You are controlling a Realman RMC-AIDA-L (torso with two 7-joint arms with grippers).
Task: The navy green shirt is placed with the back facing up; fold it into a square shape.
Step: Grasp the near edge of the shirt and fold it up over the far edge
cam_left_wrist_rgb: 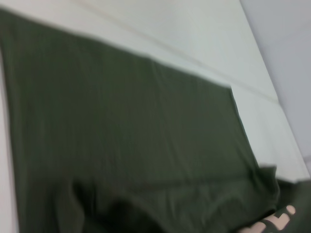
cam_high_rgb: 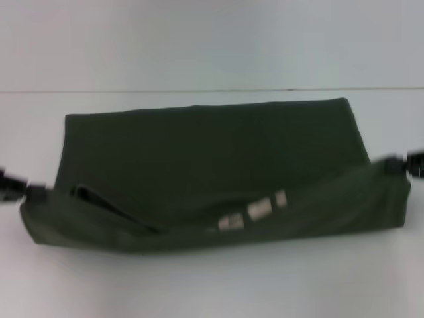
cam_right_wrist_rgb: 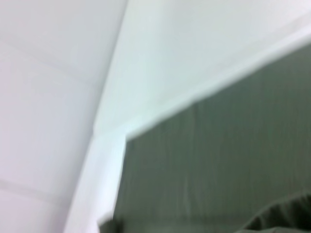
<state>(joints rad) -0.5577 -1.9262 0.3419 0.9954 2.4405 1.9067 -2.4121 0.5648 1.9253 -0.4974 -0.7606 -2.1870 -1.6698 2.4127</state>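
The navy green shirt [cam_high_rgb: 212, 152] lies spread across the white table [cam_high_rgb: 199, 285], dark olive and plain on top. Its near edge is raised and pulled taut between my two grippers, forming a long band [cam_high_rgb: 218, 228] with cream letters [cam_high_rgb: 258, 211] showing on the turned-up side. My left gripper [cam_high_rgb: 30, 192] grips the band's left corner and my right gripper [cam_high_rgb: 397, 164] grips its right corner. The left wrist view shows the flat shirt [cam_left_wrist_rgb: 121, 126] with the cream letters [cam_left_wrist_rgb: 277, 221] at one corner. In the right wrist view, a broad part of the shirt [cam_right_wrist_rgb: 228, 160] shows against the table.
The table's far edge [cam_high_rgb: 212, 91] runs behind the shirt, with a pale wall [cam_high_rgb: 212, 40] beyond it. White tabletop [cam_high_rgb: 40, 278] surrounds the shirt on the near side and at both ends.
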